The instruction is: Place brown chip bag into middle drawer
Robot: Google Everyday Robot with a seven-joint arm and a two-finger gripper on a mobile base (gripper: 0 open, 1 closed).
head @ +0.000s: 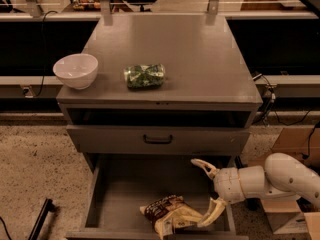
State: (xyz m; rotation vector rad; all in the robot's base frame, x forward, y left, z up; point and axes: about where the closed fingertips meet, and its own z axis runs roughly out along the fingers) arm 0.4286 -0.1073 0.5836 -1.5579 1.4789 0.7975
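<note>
As the brown chip bag (170, 215) lies lengthwise left-to-right in the middle drawer (125, 184), the gripper (198, 193) sits at its right end, jaws spread, released.

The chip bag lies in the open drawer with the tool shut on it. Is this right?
Not quite. The camera view shows the chip bag lying in the open drawer, but the tool is open, its fingers spread beside the bag.
</note>
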